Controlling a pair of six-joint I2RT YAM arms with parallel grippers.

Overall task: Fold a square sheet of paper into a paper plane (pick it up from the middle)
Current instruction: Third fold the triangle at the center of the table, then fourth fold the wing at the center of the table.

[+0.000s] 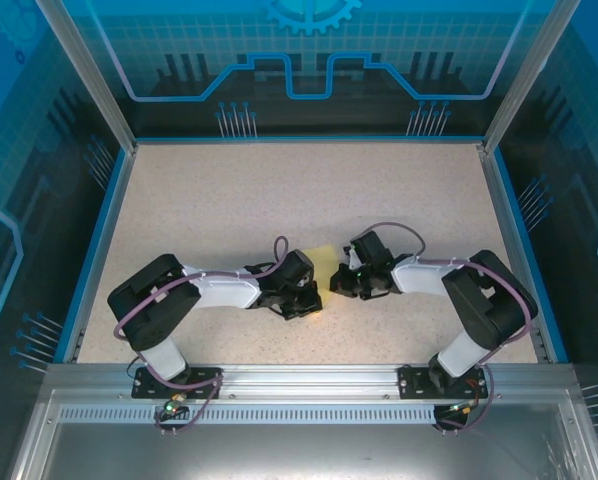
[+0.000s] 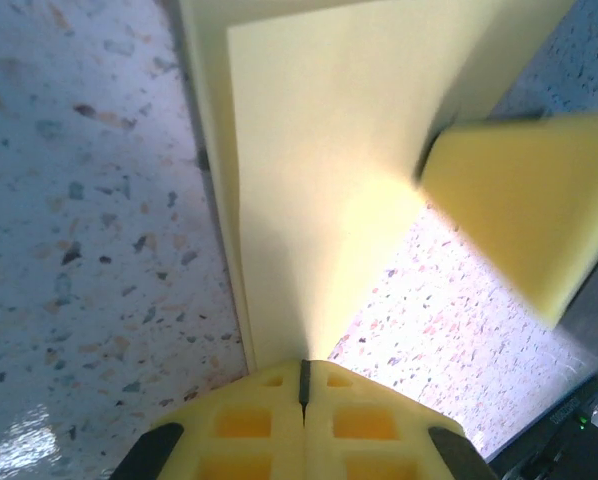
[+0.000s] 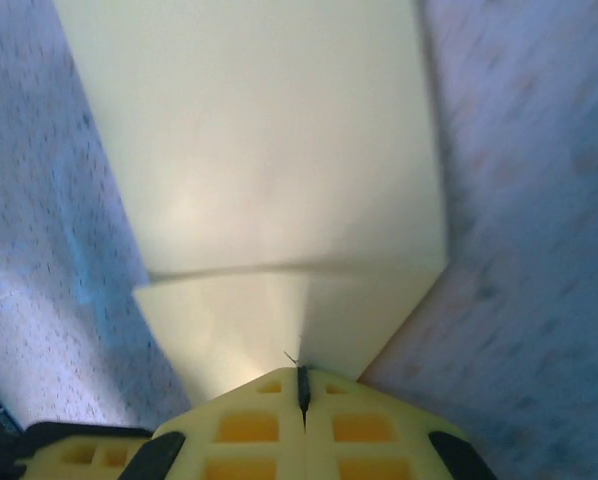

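The square sheet of paper [image 1: 322, 262] is pale yellow and is held between my two grippers at the table's middle, just above the speckled top. My left gripper [image 1: 312, 298] is shut on it. In the left wrist view the paper [image 2: 319, 150] rises straight out of the closed fingertips [image 2: 304, 365], with a folded layer along its left edge. My right gripper [image 1: 343, 281] is shut on the opposite side. In the right wrist view the paper [image 3: 279, 140] shows a crease [image 3: 279, 270] across it just beyond the closed tips [image 3: 302, 372]. The paper plane is not finished yet.
The speckled tabletop [image 1: 279, 190] is bounded by a blue rim and aluminium posts [image 1: 84, 70], with clear walls around. The blurred yellow tip of my right gripper sits to the right of the paper in the left wrist view. The arm bases [image 1: 174, 380] stand at the near edge.
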